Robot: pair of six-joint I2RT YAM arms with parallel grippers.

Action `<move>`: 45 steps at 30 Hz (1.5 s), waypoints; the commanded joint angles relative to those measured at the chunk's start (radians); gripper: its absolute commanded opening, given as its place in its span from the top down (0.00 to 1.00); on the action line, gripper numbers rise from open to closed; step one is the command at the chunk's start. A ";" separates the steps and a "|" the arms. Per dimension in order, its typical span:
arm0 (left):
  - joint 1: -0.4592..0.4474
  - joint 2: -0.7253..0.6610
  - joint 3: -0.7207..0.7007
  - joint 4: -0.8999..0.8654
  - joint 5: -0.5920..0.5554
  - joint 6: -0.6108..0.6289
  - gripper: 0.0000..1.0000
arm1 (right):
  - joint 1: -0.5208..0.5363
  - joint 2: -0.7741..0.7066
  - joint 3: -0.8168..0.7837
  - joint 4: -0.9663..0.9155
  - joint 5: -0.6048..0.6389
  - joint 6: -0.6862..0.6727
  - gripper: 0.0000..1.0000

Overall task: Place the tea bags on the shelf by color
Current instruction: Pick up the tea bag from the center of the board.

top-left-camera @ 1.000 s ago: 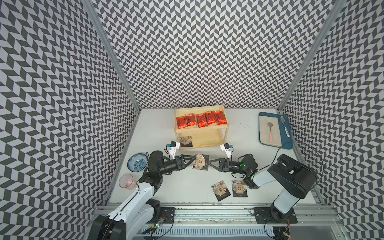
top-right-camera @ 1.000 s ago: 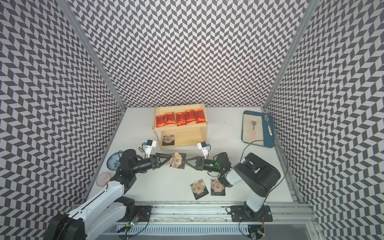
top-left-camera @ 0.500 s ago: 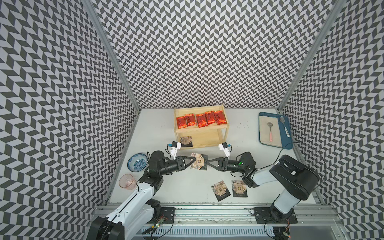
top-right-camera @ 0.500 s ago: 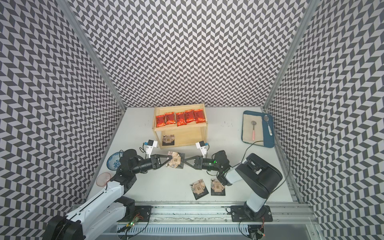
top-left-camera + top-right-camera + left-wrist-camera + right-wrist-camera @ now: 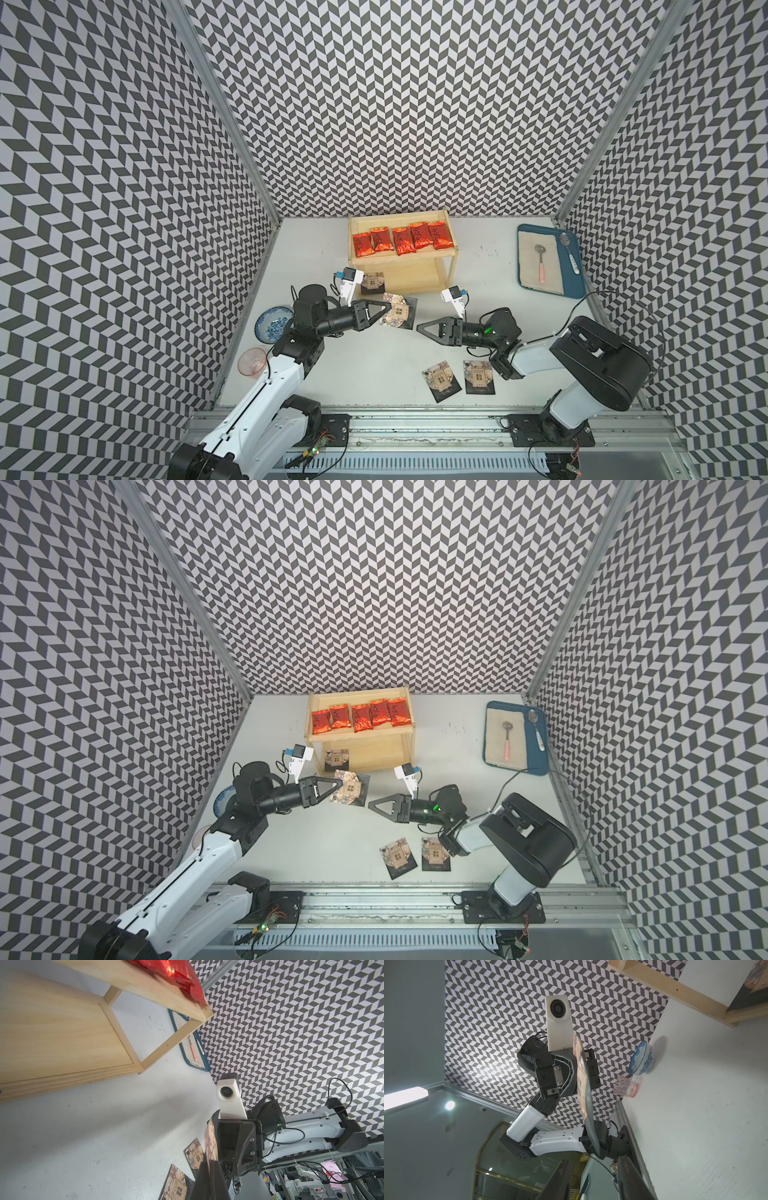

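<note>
Right wrist view shows the right pincer [image 5: 593,1176] with its two dark fingers [image 5: 558,1180] standing well apart and nothing between them. Facing it, the left pincer [image 5: 576,1064] is clamped tight on a black packet [image 5: 582,1084], which stands on edge in the grip, off the bench [image 5: 695,1126].

In both top views this black packet [image 5: 397,316] [image 5: 350,791] sits just in front of the shelf [image 5: 399,261], and the right pincer's tip is apart from it.

The black packets number four. One is held, one [image 5: 372,282] lies on the shelf's lower board, and two [image 5: 441,380] lie flat side by side near the bench's front edge.

The red sachets [image 5: 403,241] number five, in a row on the shelf's top board.

A blue tray [image 5: 575,286] carries two spoons [image 5: 540,262]. One blue bowl [image 5: 272,328] and one pink glass [image 5: 252,360] stand beside the left arm.
</note>
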 commanded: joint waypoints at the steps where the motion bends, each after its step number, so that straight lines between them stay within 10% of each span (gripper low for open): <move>1: 0.002 -0.005 0.005 -0.011 0.051 0.030 1.00 | 0.004 0.043 -0.002 0.224 -0.034 0.073 0.56; 17: 0.002 -0.026 -0.041 0.019 0.062 -0.001 1.00 | 0.001 0.041 0.111 0.048 -0.020 -0.030 0.61; 30: 0.005 -0.020 0.001 -0.054 0.006 0.038 0.92 | 0.002 -0.003 0.097 -0.043 0.010 -0.042 1.00; 35: 0.015 -0.013 0.175 -0.392 -0.320 0.185 0.28 | 0.010 -0.091 0.098 -0.298 0.251 -0.078 1.00; 45: 0.046 -0.024 0.281 -0.567 -0.640 0.232 0.22 | 0.223 -0.131 0.215 -0.545 1.090 -0.065 1.00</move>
